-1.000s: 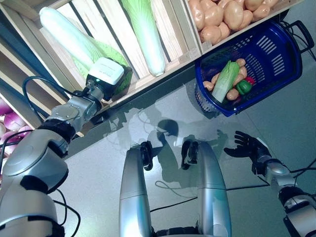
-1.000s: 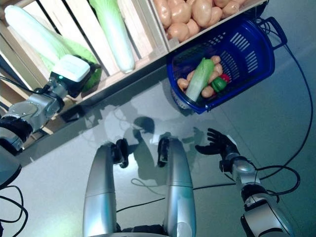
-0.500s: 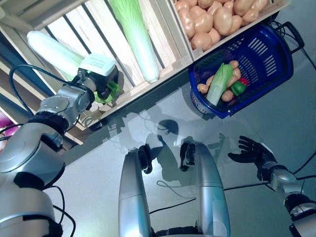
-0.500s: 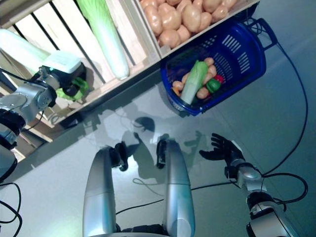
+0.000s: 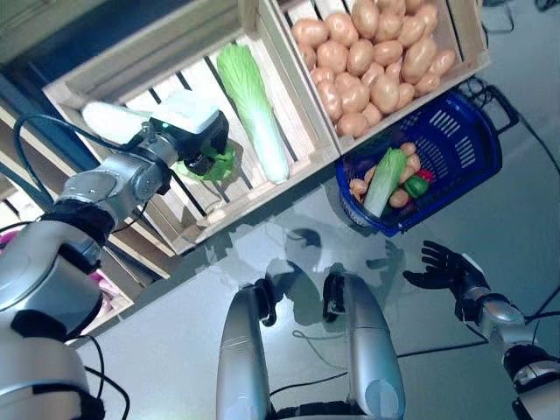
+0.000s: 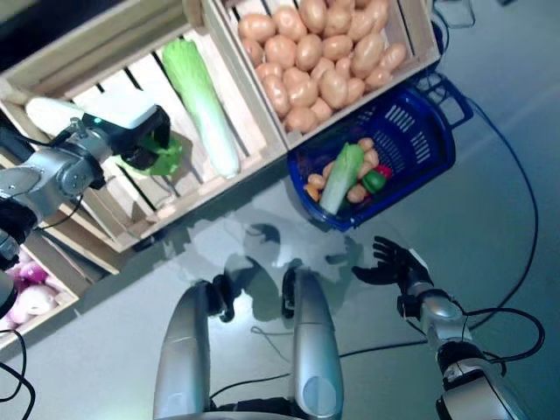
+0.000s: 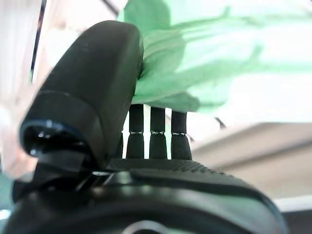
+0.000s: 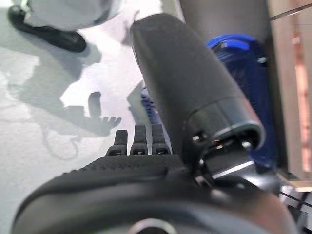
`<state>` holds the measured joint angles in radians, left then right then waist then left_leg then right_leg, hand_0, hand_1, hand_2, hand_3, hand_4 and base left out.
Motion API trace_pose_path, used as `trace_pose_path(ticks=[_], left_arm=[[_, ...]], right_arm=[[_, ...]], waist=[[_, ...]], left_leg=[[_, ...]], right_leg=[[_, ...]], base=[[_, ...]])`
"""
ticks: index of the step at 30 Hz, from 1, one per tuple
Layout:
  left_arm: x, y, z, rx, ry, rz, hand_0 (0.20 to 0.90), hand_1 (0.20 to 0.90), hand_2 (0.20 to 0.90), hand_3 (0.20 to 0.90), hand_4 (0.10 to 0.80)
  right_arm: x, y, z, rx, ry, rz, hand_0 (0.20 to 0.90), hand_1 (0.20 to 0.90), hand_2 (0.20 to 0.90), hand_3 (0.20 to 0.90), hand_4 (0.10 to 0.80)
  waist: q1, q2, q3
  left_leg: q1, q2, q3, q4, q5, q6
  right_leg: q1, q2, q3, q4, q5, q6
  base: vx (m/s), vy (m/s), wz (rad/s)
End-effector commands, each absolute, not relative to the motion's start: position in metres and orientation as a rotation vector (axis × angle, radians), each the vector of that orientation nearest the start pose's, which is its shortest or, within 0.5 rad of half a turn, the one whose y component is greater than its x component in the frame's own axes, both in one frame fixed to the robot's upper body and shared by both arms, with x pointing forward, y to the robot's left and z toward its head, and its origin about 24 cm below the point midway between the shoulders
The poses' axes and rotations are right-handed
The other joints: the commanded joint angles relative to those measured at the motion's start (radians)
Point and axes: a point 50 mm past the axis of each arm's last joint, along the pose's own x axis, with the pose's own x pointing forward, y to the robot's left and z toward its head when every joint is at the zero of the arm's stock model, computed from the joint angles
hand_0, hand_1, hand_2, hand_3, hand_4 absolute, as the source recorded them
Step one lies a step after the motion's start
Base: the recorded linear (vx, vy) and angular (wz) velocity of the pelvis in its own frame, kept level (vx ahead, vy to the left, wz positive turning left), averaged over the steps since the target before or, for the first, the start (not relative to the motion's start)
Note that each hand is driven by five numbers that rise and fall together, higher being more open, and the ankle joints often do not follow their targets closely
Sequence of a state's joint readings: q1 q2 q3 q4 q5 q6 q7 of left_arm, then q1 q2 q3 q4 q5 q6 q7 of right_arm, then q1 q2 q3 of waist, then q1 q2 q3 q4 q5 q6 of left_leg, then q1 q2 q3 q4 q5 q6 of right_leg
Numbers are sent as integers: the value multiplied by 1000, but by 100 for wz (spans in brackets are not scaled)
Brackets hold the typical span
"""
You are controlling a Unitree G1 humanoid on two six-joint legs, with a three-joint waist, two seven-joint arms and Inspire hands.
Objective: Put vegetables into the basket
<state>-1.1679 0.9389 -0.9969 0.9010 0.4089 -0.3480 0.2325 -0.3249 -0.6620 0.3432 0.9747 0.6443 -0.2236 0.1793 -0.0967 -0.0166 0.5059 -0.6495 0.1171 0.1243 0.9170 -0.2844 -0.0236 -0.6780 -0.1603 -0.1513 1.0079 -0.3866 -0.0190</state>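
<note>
Left hand (image 5: 203, 150) is up in the slatted wooden crate (image 5: 166, 70), thumb and fingers (image 7: 157, 131) closed on the leafy green end of a cabbage (image 5: 118, 122) whose pale body runs away toward the crate's far corner. The wrist view shows the green leaves pinched right against the thumb. Just beside it in the same crate lies a second long cabbage (image 5: 252, 109), untouched, slanting toward the crate's front edge. One crate over to the right, a heap of potatoes (image 5: 372, 66) fills the box. Below that crate's front corner, on the grey floor (image 5: 157, 350), sits the blue basket (image 5: 464, 140), already carrying a cabbage (image 5: 383, 182), a few potatoes, a green pepper (image 5: 416, 185) and something red. Right hand (image 5: 446, 269) hangs low over the floor, well clear of the basket, fingers spread and empty, palm turned inward.
</note>
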Motion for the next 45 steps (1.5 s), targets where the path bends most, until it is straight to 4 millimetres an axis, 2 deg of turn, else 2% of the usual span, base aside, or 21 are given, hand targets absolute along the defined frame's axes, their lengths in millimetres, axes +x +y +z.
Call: trace_pose_path(ticks=[1,5,8,12,13,19,21,25,28,32,33,36,45], left_arm=[[365,302,234,1633,-334,124,300,300,300,300,400],[361,303,233,1536,-371,151,300,300,300,300,400],[356,308,231,1415,-384,179,300,300,300,300,400],[349,313,223,1115,-412,221,300,300,300,300,400],[349,314,223,1107,-410,220,300,300,300,300,400],[339,319,203,665,-401,199,300,300,300,300,400],[335,317,195,481,-414,173,300,300,300,300,400],[334,308,182,218,-438,109,300,300,300,300,400],[336,293,168,-34,-447,14,300,300,300,300,400],[339,279,160,-166,-443,-76,300,300,300,300,400],[341,268,156,-221,-438,-121,300,300,300,300,400],[343,254,153,-275,-435,-187,300,300,300,300,400],[353,212,155,-393,-404,-368,300,300,300,300,400]], right_arm=[[233,-332,-27,-128,420,-128,900,900,900,900,800],[225,-328,-35,-129,442,-113,900,900,900,900,800],[217,-321,-44,-109,450,-101,900,900,900,900,800],[209,-302,-55,-76,442,-70,900,900,900,900,800],[209,-301,-56,-75,443,-69,900,900,900,900,800],[207,-272,-60,-58,406,-30,900,900,900,900,800],[215,-260,-53,-64,360,3,900,900,900,900,800],[229,-240,-35,-93,252,60,900,900,900,900,800],[245,-220,-11,-122,114,144,900,900,900,900,800],[257,-211,6,-121,27,206,900,900,900,900,800],[266,-207,18,-113,-15,235,900,900,900,900,800],[278,-203,35,-103,-72,264,900,900,900,900,800],[309,-176,67,-59,-88,441,900,900,900,900,800]], waist=[[-4,32,-225],[0,32,-251],[7,32,-275],[17,25,-318],[17,25,-320],[36,18,-385],[40,18,-408],[45,20,-434],[45,21,-450],[51,22,-458],[54,23,-462],[61,23,-467],[83,12,-480]], left_leg=[[59,13,28,-134,43,-4],[118,10,34,-193,59,-4],[185,-4,35,-264,79,-3],[292,-32,26,-387,116,-1],[299,-33,25,-395,119,-1],[435,-54,4,-542,162,-7],[487,-62,6,-614,185,-12],[558,-73,6,-712,213,-22],[605,-77,5,-772,231,-28],[630,-78,3,-799,235,-30],[643,-79,3,-813,236,-31],[663,-80,-4,-842,245,-32],[694,-79,-22,-919,277,-45]], right_leg=[[65,-45,51,-194,173,71],[121,-47,46,-245,183,74],[181,-48,35,-302,196,82],[291,-36,14,-419,214,87],[298,-36,12,-427,215,87],[464,-16,-26,-612,244,82],[527,-4,-38,-696,263,84],[607,13,-49,-801,287,90],[659,22,-46,-866,313,93],[683,26,-47,-894,325,95],[697,29,-47,-907,329,95],[716,32,-47,-933,341,98],[754,37,-57,-1024,388,112]], base=[[115,-52,6],[88,-49,3],[90,-62,1],[85,-84,2],[90,-94,1],[120,-97,5],[83,-76,-1],[46,-67,2],[0,-73,6],[0,-54,-1],[4,-65,2],[1,-60,2],[-16,-44,-2]])
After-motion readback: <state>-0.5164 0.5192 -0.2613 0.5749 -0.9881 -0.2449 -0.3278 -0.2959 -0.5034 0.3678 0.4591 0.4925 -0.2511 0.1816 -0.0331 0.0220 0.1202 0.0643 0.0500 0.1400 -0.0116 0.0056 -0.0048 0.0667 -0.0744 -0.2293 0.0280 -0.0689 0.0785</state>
